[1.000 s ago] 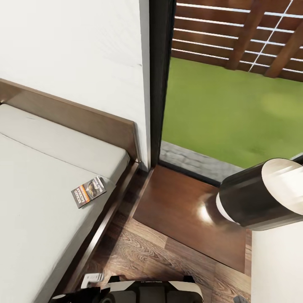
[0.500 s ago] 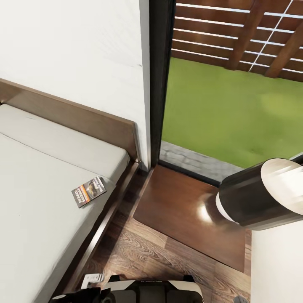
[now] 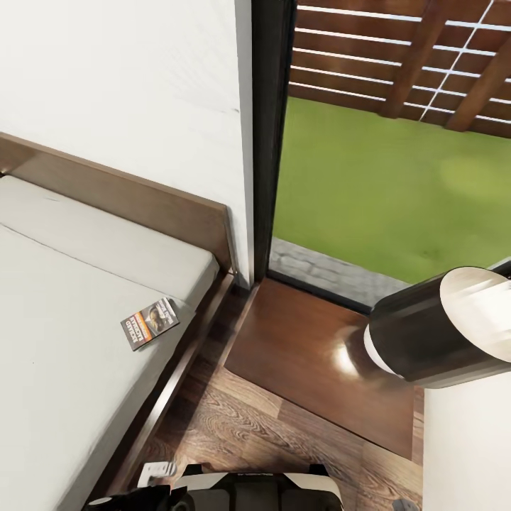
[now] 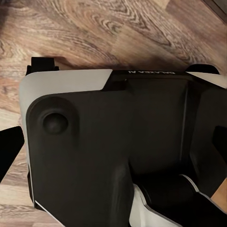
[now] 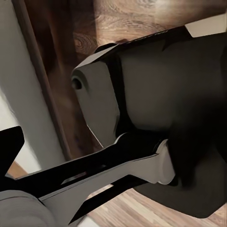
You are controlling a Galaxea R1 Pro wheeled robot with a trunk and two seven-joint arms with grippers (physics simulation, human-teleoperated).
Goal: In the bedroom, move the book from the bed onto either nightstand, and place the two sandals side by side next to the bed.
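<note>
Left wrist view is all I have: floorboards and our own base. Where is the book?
Observer: In the head view, the book lies flat on the bed, near the mattress edge that faces the nightstand.
Operator: So a nightstand is close?
Observer: Yes. The nightstand stands on the floor just past the bed frame, in front of the window.
Operator: Is the book cover up?
Observer: Yes, its white lettering and orange strip face up.
</note>
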